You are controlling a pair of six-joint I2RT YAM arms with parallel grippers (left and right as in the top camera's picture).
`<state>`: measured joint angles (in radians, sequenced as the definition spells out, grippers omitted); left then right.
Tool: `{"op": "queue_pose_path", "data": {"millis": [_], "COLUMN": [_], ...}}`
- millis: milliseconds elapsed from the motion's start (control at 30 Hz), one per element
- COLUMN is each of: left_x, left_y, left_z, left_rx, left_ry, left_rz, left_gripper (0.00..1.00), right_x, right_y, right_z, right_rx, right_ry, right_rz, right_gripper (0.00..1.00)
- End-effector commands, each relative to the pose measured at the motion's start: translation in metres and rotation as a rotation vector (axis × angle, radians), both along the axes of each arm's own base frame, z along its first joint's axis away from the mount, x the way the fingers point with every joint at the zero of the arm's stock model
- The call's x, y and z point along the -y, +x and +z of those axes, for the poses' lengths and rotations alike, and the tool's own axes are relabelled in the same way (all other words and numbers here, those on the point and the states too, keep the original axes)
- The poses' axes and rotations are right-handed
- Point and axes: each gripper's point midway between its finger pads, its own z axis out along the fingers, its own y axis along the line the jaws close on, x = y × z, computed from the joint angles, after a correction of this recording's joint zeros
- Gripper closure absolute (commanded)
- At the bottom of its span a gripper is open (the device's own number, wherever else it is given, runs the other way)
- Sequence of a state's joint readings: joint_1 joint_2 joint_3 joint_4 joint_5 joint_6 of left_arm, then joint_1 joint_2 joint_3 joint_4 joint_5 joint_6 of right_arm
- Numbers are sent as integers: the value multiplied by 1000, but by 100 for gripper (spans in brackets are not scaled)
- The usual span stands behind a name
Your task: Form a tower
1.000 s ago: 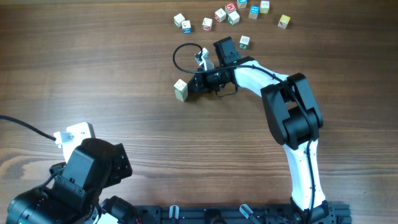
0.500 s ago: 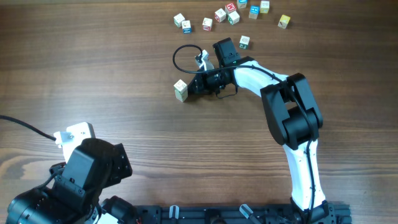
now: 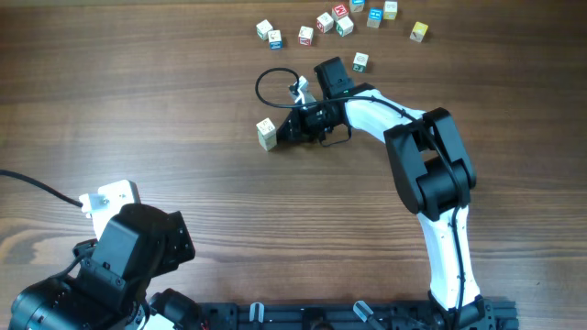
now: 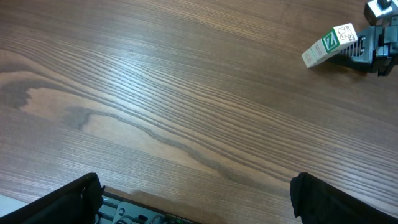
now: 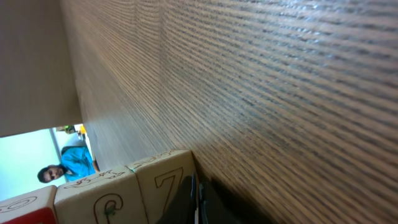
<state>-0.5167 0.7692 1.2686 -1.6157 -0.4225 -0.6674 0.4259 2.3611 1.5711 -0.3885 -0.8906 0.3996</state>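
The surface point(image 3: 138, 110) is brown wood with long streaked grain, smooth with a soft satin sheen; close up in the right wrist view the grain shows as fine lines. The tower point(image 3: 266, 134) is pale matt wood with green printed markings. The loose cubes point(image 3: 305, 36) look like the same pale matt wood with coloured print. The right arm point(image 3: 376, 115) has a glossy white plastic shell and black joints; the right end effector point(image 3: 284, 128) and the left arm point(image 3: 138, 252) are matt black. The cable point(image 3: 271, 78) is smooth black
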Motion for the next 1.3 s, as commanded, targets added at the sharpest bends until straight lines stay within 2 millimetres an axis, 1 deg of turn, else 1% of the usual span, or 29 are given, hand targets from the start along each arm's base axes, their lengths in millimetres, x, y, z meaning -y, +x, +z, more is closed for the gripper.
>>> {"op": "queue_pose_path", "data": {"millis": [0,300,467,1267], "left_x": [-3,-3,-3,-3], "left_y": [1,1,1,1], "left_z": [1,1,1,1], "left_rx": [9,9,9,9], "left_ry": [21,21,21,21], "left_rz": [4,4,4,4], "left_gripper": [0,0,0,0], "right_x": [-7,-7,-11,-14], "right_y": [-12,-18,-21,-24], "right_z": [-8,-10,-9,-9], "right_rx": [-37,-57,-57,-75], "right_ry": [5,-4,-4,-5], "right_rz": [24,28,40,37], "right_gripper": [96,96,96,96]}}
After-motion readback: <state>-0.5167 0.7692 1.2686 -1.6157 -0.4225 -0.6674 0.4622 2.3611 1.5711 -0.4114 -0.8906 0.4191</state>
